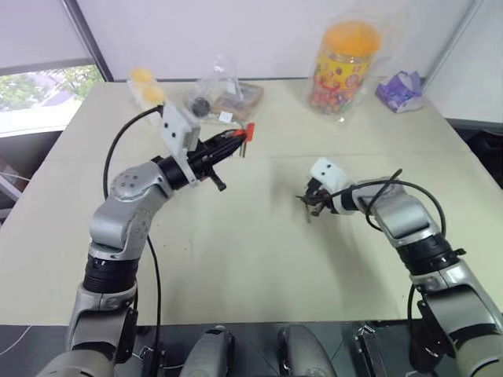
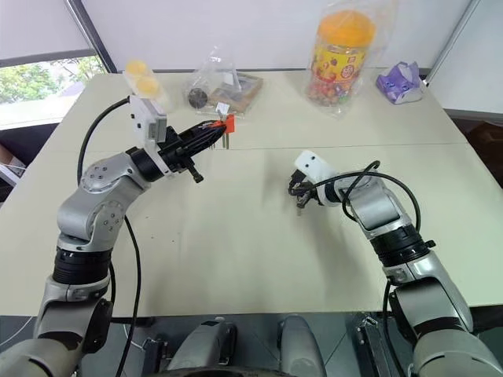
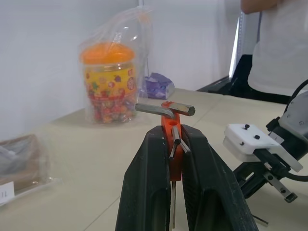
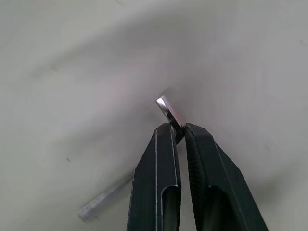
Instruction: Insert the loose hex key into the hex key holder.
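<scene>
Left gripper [image 1: 236,144] jaws clamp the red hex key holder [image 3: 172,139] above the worktop [image 1: 259,251]; right gripper [image 4: 179,131] jaws pinch the loose hex key [image 4: 169,110] at mid-worktop.

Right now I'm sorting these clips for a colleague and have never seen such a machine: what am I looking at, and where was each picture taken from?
It is a two-armed humanoid robot at a beige table. Two pictures come from cameras in its head, looking down over its arms. The other two come from a camera on each wrist, looking along that gripper's black fingers.

The left gripper is shut on the red hex key holder, held above the table. The right gripper is down at the table, shut on the loose hex key.

At the far edge lie a bagged candy jar, a purple wrapper and a clear bag of small items. A person stands beyond the table's right end.
</scene>
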{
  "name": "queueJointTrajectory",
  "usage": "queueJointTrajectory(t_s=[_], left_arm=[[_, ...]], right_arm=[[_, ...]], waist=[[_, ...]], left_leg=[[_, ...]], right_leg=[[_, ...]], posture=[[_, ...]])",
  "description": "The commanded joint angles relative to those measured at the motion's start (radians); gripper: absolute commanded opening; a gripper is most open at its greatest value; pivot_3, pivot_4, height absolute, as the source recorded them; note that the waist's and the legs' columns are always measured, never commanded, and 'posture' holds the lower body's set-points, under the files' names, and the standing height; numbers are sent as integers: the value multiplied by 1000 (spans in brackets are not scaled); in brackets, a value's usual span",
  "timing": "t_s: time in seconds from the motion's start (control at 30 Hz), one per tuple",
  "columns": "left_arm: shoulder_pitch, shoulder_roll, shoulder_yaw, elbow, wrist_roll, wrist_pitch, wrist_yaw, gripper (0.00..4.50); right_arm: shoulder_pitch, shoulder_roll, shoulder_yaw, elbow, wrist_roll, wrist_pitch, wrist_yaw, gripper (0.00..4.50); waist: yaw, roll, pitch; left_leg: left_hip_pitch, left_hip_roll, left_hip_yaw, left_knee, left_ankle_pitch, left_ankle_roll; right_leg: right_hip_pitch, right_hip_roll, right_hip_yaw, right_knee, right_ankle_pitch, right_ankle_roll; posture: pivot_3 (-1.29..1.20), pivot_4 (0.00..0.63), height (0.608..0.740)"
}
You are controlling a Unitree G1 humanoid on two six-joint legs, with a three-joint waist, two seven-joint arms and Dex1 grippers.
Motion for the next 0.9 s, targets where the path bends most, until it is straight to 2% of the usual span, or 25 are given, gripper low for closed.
queueJointTrajectory(t_s=[0.03,0.13,0.2,0.4,0.5,0.63,0.9], left_arm=[[-11,3,11,-32,2,-25,1,0],[-13,2,12,-27,-1,-25,1,0],[-17,-4,15,-22,-6,-21,5,0],[-45,-20,34,9,-53,28,8,0],[-65,-14,40,28,-85,58,-8,0],[-92,-7,41,64,-99,75,-29,0],[-112,11,12,122,-62,50,-77,0]], right_arm=[[13,5,-3,-8,-12,-11,-12,28],[22,50,-65,-23,-8,-170,-84,28],[18,89,-111,-13,-43,-374,-197,28],[-67,128,-144,54,-246,-919,-559,28],[-106,129,-147,59,-311,-1076,-643,28],[-144,118,-138,61,-361,-1205,-672,28],[-202,85,-141,27,-298,-1281,-515,28]], waist=[[0,0,0],[-2,0,0],[-6,0,0],[-3,0,0],[-3,0,0],[-4,0,0],[-6,0,0]], left_leg=[[0,0,0,0,0,0],[0,0,0,0,0,0],[0,0,0,0,0,0],[0,0,1,-1,0,0],[0,0,1,-1,0,0],[0,0,1,-1,0,0],[0,0,1,-1,0,0]], right_leg=[[0,0,0,0,0,0],[0,0,0,0,0,0],[0,0,0,0,0,0],[-2,0,0,1,0,0],[-2,0,0,1,0,0],[-2,1,0,1,0,0],[-2,2,0,1,0,0]], posture=[[0,150,740],[0,150,740],[0,150,740],[0,150,740],[0,150,740],[0,150,740],[0,150,740]])
